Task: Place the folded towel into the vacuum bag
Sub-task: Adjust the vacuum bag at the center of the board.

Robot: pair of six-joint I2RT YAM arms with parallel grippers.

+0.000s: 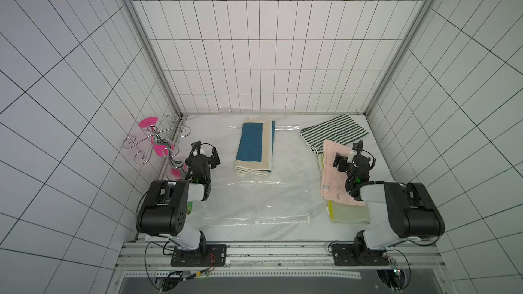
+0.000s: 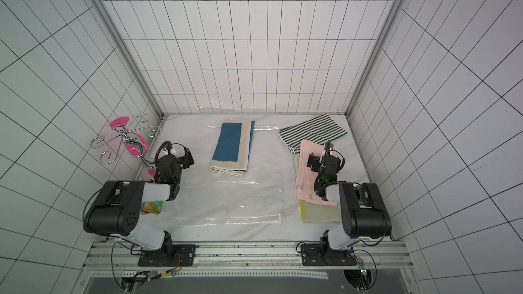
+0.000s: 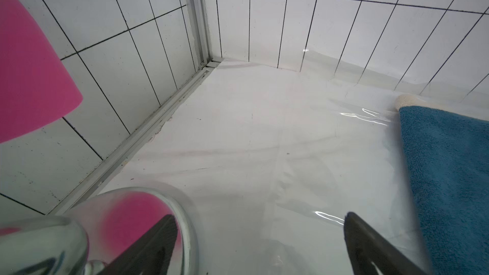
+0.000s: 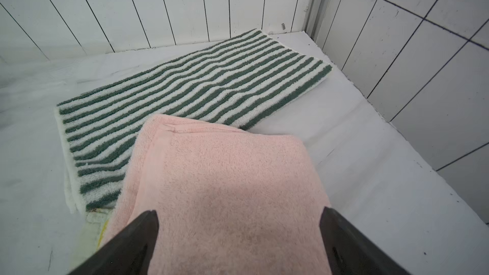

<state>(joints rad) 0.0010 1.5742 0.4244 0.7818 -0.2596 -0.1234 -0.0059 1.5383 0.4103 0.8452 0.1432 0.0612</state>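
The vacuum bag (image 1: 263, 202) lies flat across the middle of the table in both top views, its white zip strip (image 1: 254, 220) toward the front edge. A folded blue-and-beige towel (image 1: 256, 148) (image 2: 230, 148) rests at the bag's far part; whether on or inside it, I cannot tell. A folded pink towel (image 1: 334, 176) (image 4: 227, 170) lies at the right on a pale green one (image 1: 349, 214). My right gripper (image 1: 341, 162) (image 4: 239, 210) hovers open just above the pink towel, holding nothing. My left gripper (image 1: 208, 152) (image 3: 260, 215) stands open and empty over the bag's left part, left of the blue towel (image 3: 447, 170).
A green-and-white striped towel (image 1: 334, 131) (image 4: 190, 93) lies at the back right, partly under the pink one. A chrome wire stand with pink discs (image 1: 158, 140) (image 3: 31, 70) stands against the left wall, close to my left gripper. A colourful packet (image 2: 151, 207) sits under the left arm. Tiled walls enclose three sides.
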